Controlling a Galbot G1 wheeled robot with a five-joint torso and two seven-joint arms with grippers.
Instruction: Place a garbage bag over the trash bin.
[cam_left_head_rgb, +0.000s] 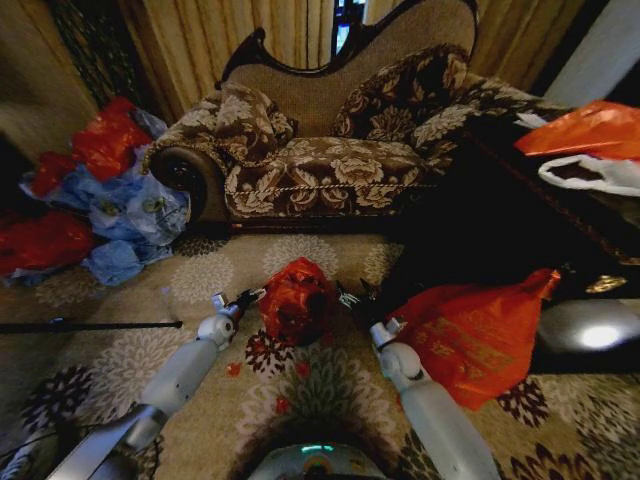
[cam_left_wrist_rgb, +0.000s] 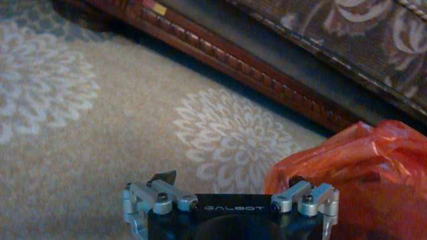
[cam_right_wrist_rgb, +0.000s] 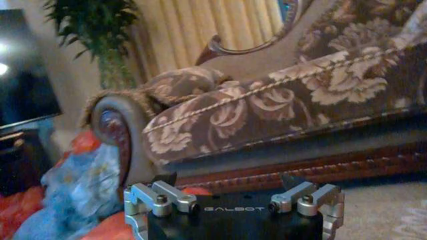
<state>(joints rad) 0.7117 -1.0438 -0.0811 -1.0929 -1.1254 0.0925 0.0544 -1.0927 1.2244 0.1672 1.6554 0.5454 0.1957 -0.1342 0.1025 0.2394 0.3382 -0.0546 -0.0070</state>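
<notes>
Arms: pale grey-white smooth shells, rounded joints. Left gripper (cam_left_head_rgb: 244, 297) and right gripper (cam_left_head_rgb: 357, 298): black fingers. Wrist views: black body lettered GALBOT in white, silver finger brackets (cam_left_wrist_rgb: 159, 197) with dark screws

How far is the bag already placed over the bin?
Done: the garbage bag seems draped over something on the carpet; the trash bin itself is hidden. In hand: left gripper and right gripper, both open, flank it. Left: confirming the bag covers the rim.
</notes>
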